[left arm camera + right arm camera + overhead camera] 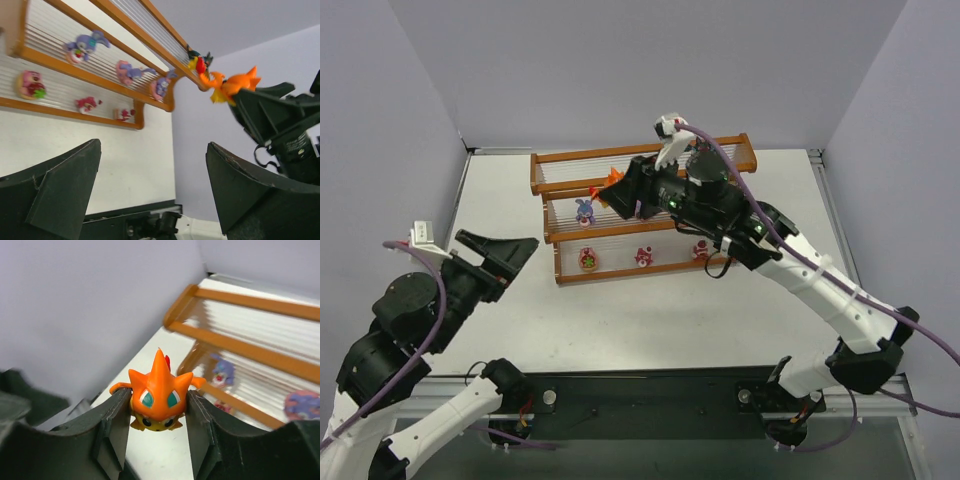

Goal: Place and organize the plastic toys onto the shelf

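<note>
The shelf [630, 271] is sitting on the white counter [650, 320], carrying three pink-red toys [644, 257] on its lowest tier and three purple toys [129, 71] on the middle tier.

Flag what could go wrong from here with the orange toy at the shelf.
1. The right gripper pinches the orange toy at its fingertips only; it may slip or twist on release.
2. The purple toy looks close by on the shelf; the gripper could knock it while lowering.
3. Its tiers are thin rods; the toy might tip when set down.
</note>
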Available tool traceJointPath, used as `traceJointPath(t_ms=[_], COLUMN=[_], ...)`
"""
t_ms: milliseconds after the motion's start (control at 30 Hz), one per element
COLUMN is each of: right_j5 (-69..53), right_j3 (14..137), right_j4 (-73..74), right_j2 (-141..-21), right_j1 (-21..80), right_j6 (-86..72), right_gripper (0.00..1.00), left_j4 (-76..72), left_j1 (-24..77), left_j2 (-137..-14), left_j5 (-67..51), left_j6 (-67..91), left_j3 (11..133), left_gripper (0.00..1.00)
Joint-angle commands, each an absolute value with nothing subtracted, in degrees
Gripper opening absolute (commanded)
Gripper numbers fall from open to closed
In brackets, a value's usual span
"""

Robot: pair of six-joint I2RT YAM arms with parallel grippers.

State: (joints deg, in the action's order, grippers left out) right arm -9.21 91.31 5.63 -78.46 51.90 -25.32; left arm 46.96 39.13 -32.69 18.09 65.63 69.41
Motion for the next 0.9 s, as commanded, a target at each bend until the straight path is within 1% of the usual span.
traceJointPath(t_ms=[0, 33, 67, 100, 300, 433, 667, 867], right_j5=[9.2, 11.84, 13.87, 18.41, 29.94, 34.96, 37.35, 37.01], right_j3=[103.6, 107.89, 109.58, 111.25, 119.35, 118.83, 118.22, 111.37], right_j4=[13.17, 15.01, 15.73, 16.08, 15.39, 11.17, 7.56, -1.74], right_j2=[-89.87, -91.74, -93.5, -96.56, -105.36, -107.05, -108.19, -106.96], right_j1=[54.04, 54.66, 54.93, 55.54, 57.04, 58.09, 58.27, 58.27], right_j6=[-18.47, -16.28, -15.65, -14.86, -9.76, -5.11, -0.53, 2.46], right_gripper=[0.0, 0.0, 0.0, 0.0, 0.0, 0.0, 0.0, 0.0], left_j4=[63.52, 64.41, 65.29, 66.78, 68.38, 68.82, 68.03, 67.15], left_j1=[38.76, 38.85, 38.85, 38.85, 38.85, 38.85, 38.85, 38.76], left_j2=[-32.6, -32.78, -32.96, -33.31, -32.87, -32.17, -31.11, -31.11], left_j5=[26.37, 26.11, 25.84, 25.49, 24.52, 24.78, 24.52, 23.99], left_j6=[61.0, 60.3, 59.34, 58.98, 56.25, 55.9, 55.9, 55.37], left_j3=[71.63, 71.63, 71.63, 71.8, 70.84, 70.14, 68.29, 67.68], left_gripper=[0.96, 0.96, 0.96, 0.96, 0.96, 0.96, 0.96, 0.96])
